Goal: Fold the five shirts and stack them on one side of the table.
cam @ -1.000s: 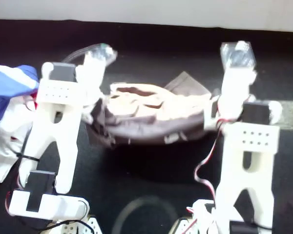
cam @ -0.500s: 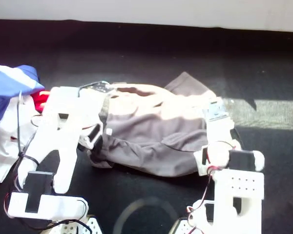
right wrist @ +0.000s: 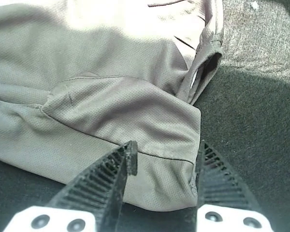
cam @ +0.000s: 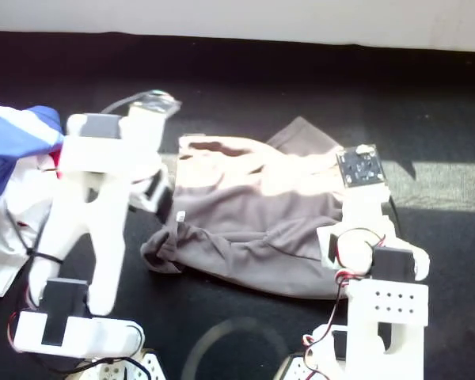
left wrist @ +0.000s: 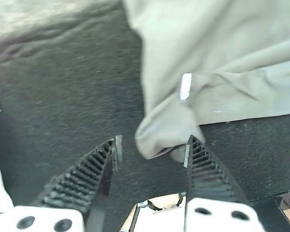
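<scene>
A grey shirt (cam: 253, 226) lies crumpled and partly folded on the dark table, its pale upper part in sunlight. The left arm (cam: 103, 182) stands at the shirt's left edge. My left gripper (left wrist: 152, 145) hangs open just above a bunched corner of the grey shirt (left wrist: 217, 53), which carries a small white tag (left wrist: 185, 87). The right arm (cam: 364, 206) leans over the shirt's right side. Open too, my right gripper (right wrist: 166, 150) hovers over the hem of the grey shirt (right wrist: 101, 101), near a sleeve opening (right wrist: 205, 72).
A heap of other shirts sits at the table's left edge: a blue-and-white one (cam: 16, 138), a white one (cam: 4, 237) and a bit of red (cam: 57, 162). Dark table surface (cam: 427, 119) stretches behind and to the right. Both arm bases stand along the front edge.
The shirt, held up between both arms a second ago, now lies on the table with its front part drawn toward the arm bases. The left gripper has opened and let go of it.
</scene>
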`<state>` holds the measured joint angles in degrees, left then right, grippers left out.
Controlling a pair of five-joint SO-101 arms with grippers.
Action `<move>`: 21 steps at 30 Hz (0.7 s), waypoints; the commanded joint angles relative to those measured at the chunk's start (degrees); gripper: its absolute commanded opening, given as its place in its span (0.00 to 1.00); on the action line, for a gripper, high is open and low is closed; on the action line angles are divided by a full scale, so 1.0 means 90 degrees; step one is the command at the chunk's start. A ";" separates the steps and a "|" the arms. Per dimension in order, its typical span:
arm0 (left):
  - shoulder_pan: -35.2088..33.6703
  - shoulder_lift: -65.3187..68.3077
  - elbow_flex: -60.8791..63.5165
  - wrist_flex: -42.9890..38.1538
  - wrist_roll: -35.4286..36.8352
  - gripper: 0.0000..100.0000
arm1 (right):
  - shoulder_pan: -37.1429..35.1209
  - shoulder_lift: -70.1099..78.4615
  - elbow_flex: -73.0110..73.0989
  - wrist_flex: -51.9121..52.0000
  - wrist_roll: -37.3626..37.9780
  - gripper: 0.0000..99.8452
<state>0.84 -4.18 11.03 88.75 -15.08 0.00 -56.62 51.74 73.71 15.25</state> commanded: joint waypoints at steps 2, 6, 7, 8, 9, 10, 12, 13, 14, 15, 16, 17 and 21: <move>0.0855 -0.0181 0.0786 -0.0440 0.0098 0.21 | -0.0044 0.0093 0.0083 -0.0181 -0.0068 0.20; 0.0933 -0.0200 0.1646 -0.0606 0.0088 0.21 | -0.0044 0.0063 0.0083 -0.0142 -0.0068 0.20; 0.0884 -0.0220 0.1724 -0.0596 0.0088 0.21 | -0.0044 0.0063 0.0093 -0.0142 -0.0068 0.20; 0.0835 -0.0249 0.1753 -0.0596 0.0088 0.21 | -0.0034 0.0063 0.0093 -0.0142 -0.0068 0.20; 0.0786 -0.0259 0.1734 -0.0596 0.0088 0.21 | -0.0034 0.0063 0.0103 -0.0142 -0.0068 0.20; 0.0718 -0.0259 0.1705 -0.0596 0.0088 0.21 | -0.0034 0.0063 0.0103 -0.0132 -0.0068 0.20; 0.0581 -0.0269 0.1548 -0.0586 0.0098 0.21 | -0.0034 0.0063 0.0103 -0.0132 -0.0068 0.20; 0.0513 -0.0269 0.1470 -0.0547 0.0098 0.21 | -0.0034 0.0063 0.0103 -0.0132 -0.0068 0.20; 0.0444 -0.0269 0.1363 -0.0430 0.0098 0.21 | -0.0034 0.0063 0.0103 -0.0132 -0.0068 0.20; 0.0357 -0.0269 0.1245 -0.0274 0.0098 0.21 | -0.0034 0.0063 0.0103 -0.0132 -0.0068 0.20; 0.0269 -0.0269 0.1138 -0.0117 0.0088 0.21 | -0.0034 0.0063 0.0103 -0.0132 -0.0068 0.20; 0.0151 -0.0259 0.1031 0.0039 0.0000 0.21 | -0.0034 0.0063 0.0103 -0.0132 -0.0068 0.20; -0.0484 -0.0239 0.0913 0.0322 -0.1192 0.21 | -0.0034 0.0063 0.0103 -0.0132 -0.0068 0.20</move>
<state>0.48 -4.26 21.32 89.80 -19.56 0.00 -56.00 52.62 72.92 15.16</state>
